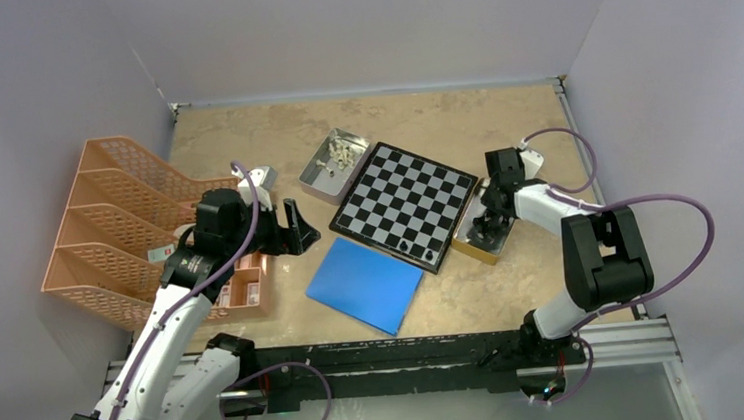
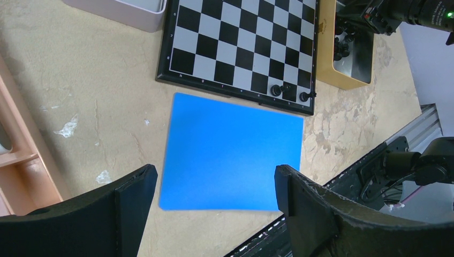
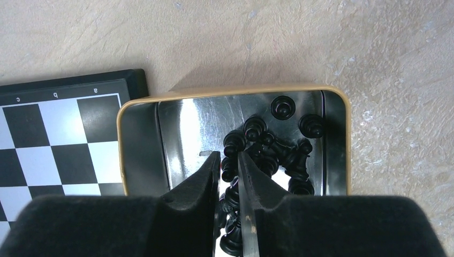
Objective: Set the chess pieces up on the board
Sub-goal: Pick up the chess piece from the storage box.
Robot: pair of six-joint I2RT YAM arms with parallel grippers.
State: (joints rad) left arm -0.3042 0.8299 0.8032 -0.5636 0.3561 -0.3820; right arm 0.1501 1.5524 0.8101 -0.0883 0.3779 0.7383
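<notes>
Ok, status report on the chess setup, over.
Left hand open, empty. Right hand nearly closed among black pieces in the tin, grip unclear. Two others stand on the board. Nothing blocking.

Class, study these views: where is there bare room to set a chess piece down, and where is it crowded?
Free: nearly all the board, bar two black pieces on its near edge; the blue sheet between board and arm bases; tabletop behind the board. Crowded: the gold-rimmed tin, heaped with pieces, right hand inside.
</notes>
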